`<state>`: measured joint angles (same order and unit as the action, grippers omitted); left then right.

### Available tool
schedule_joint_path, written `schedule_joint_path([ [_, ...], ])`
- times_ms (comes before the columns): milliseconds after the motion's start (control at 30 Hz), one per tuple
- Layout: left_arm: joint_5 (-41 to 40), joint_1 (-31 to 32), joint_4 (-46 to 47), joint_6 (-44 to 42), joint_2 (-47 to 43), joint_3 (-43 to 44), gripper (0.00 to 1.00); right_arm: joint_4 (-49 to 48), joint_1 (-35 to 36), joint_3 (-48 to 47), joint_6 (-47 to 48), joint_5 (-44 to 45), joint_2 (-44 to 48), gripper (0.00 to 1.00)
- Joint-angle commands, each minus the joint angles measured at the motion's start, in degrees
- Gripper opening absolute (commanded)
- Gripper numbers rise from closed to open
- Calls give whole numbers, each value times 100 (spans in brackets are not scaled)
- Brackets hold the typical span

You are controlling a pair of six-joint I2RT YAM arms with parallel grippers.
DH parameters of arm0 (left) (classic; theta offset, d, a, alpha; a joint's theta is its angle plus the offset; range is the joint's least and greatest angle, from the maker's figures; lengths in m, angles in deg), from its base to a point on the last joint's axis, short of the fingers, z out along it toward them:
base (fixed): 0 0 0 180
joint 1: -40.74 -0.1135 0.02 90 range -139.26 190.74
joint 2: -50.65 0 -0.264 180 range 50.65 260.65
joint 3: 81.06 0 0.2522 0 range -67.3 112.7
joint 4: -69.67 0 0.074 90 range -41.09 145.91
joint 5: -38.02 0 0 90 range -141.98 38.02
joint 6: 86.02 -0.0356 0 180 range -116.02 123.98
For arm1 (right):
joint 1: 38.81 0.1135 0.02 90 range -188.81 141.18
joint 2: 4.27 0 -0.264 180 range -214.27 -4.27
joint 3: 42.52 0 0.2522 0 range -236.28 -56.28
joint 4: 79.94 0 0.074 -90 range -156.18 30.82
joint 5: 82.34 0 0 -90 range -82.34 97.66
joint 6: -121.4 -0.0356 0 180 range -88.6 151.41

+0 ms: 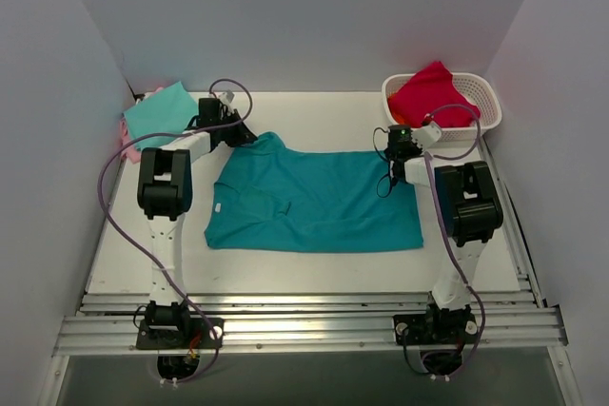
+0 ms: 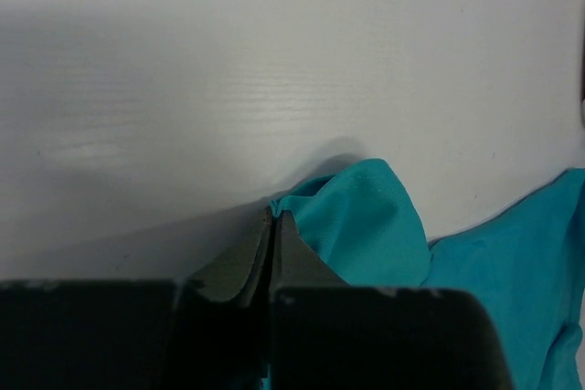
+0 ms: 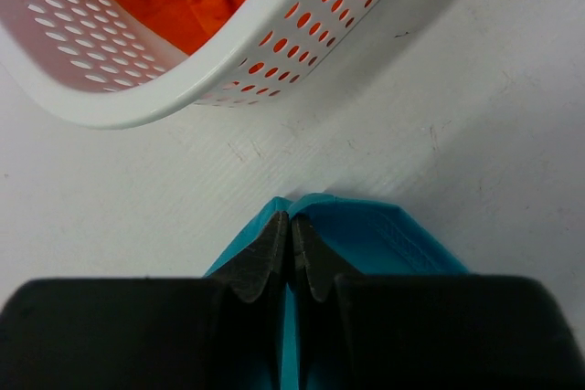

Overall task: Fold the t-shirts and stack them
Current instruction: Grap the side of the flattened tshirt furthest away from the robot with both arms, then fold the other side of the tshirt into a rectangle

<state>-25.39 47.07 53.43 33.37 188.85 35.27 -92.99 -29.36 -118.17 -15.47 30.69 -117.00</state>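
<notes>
The teal t-shirt [image 1: 314, 202] lies spread flat across the middle of the table [image 1: 314, 111], neck toward your left and hem toward your right. Your left tool [image 2: 274, 216] is closed tight on a peak of cloth at the far-left corner. Your right tool [image 3: 291, 221] is pinched closed on the far-right corner, just beside the white basket [image 3: 183, 89] holding a pink shirt [image 1: 428, 92] and some orange cloth [image 3: 183, 6]. A mint-green shirt [image 1: 160, 111] sits folded at the table's far left. With both far corners gripped, this looks like the start of the first fold. Next you would likely lift both evenly and carry that edge toward you onto the near edge, keeping the right arm clear of the basket.
</notes>
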Motion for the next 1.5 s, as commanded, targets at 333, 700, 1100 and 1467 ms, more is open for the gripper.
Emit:
schedule_joint_path([
  [333,-497,-35,468,15,-1742,-1036,2,193,-5,10,38,123,1147,0],
  [700,-602,0,521,-65,-2867,-2046,2,369,-5,537,47,141,2008,0],
  [1100,-1147,316,302,-223,-4826,-3690,2,589,30,1398,-103,185,3071,0],
  [1467,-2227,1335,-419,-206,-6883,-5323,2,782,118,2435,-287,158,4152,0],
])
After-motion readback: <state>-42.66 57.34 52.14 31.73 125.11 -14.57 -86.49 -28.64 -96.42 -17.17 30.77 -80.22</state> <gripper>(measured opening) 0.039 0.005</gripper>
